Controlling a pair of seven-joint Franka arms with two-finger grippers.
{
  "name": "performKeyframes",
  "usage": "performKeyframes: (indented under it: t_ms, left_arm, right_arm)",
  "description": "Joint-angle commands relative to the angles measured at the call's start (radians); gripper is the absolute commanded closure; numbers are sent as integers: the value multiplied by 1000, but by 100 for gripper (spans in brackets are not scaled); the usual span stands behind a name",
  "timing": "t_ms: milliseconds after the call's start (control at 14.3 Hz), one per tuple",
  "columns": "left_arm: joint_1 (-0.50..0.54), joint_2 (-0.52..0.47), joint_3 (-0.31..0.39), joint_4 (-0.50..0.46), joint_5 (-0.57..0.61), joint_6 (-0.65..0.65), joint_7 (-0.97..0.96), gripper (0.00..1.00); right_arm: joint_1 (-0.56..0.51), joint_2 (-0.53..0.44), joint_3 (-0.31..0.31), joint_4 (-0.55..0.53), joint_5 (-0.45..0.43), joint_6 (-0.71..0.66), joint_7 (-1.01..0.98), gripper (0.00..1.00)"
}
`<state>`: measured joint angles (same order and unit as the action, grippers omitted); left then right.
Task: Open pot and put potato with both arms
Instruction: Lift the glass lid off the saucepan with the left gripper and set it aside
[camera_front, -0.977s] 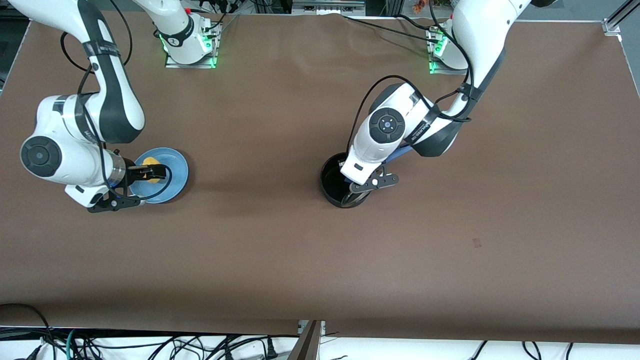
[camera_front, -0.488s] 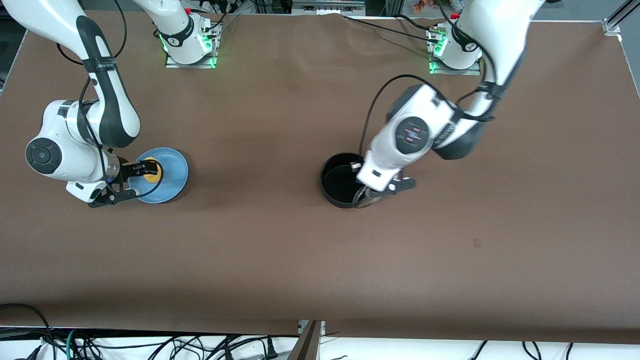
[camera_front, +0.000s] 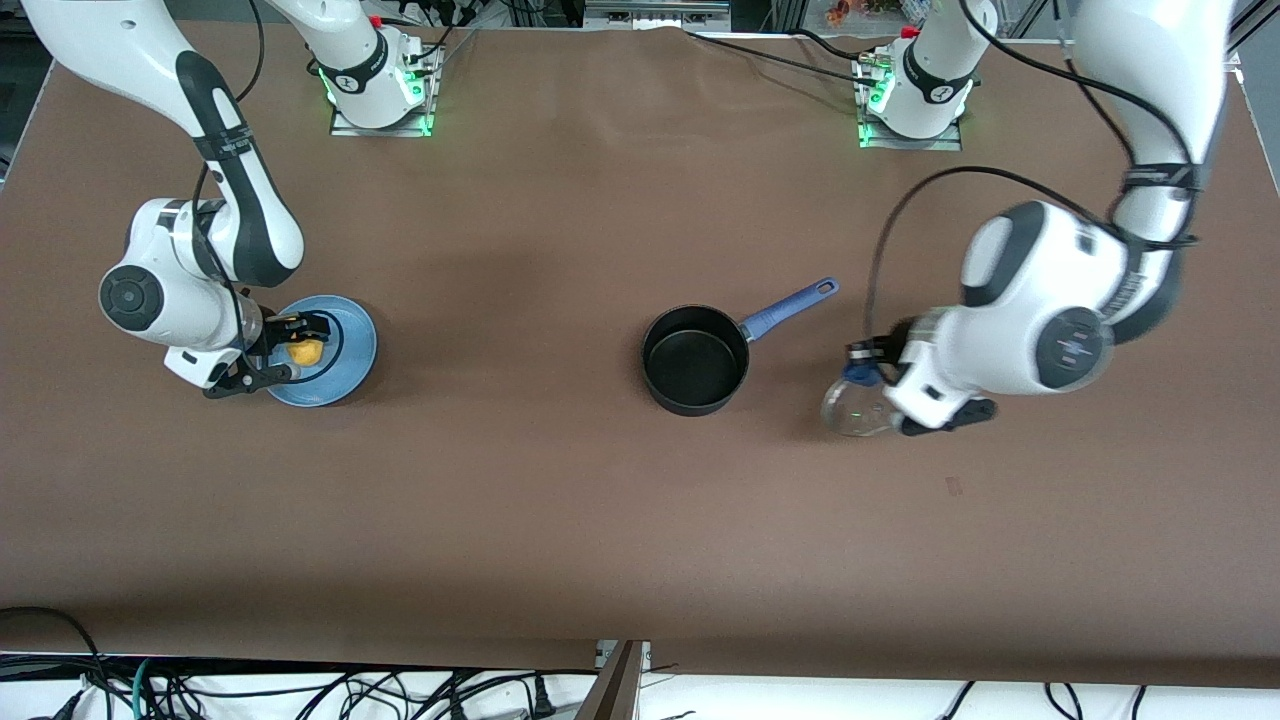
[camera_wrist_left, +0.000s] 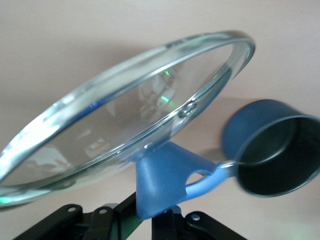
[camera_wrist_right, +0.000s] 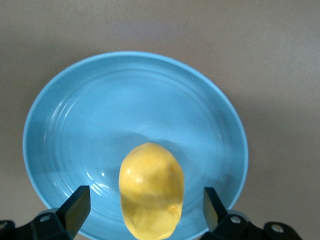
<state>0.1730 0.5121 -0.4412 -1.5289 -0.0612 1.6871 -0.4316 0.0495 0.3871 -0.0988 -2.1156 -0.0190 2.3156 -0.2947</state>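
Observation:
The black pot (camera_front: 695, 362) with its blue handle (camera_front: 790, 304) stands uncovered mid-table; it also shows in the left wrist view (camera_wrist_left: 272, 155). My left gripper (camera_front: 878, 378) is shut on the blue knob (camera_wrist_left: 160, 180) of the glass lid (camera_front: 856, 408) and holds it tilted over bare table, beside the pot toward the left arm's end. The yellow potato (camera_front: 304, 352) lies on the light-blue plate (camera_front: 345, 345). My right gripper (camera_wrist_right: 145, 209) is open, with one finger on each side of the potato (camera_wrist_right: 150, 195) and a gap on both sides.
The plate (camera_wrist_right: 135, 110) sits toward the right arm's end of the brown table. The arm bases stand along the table edge farthest from the front camera. Cables hang below the nearest edge.
My left arm has carried the lid off the pot and away toward the left arm's end. My right arm's wrist has shifted while its gripper came down toward the potato.

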Motion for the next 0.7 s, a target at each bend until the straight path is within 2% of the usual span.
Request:
performKeyframes:
  t_ms: [0, 140, 279, 349, 628]
  left_arm:
    - [120, -1, -10, -14, -29, -68, 147, 100]
    - [199, 28, -8, -14, -29, -92, 253, 100]
    - [268, 83, -8, -16, -31, -110, 296, 100]
    - [292, 107, -8, -19, -31, -124, 309, 100]
    - [359, 180, -2, -14, -31, -133, 341, 100]
  right_arm:
    - [-5, -5, 4, -30, 7, 33, -15, 27]
    - [-7, -2, 4, -30, 7, 33, -15, 58]
    - [-10, 7, 4, -27, 7, 36, -15, 80]
    - [-10, 7, 4, -26, 8, 34, -14, 86]
    - [-4, -54, 16, 41, 11, -46, -4, 92]
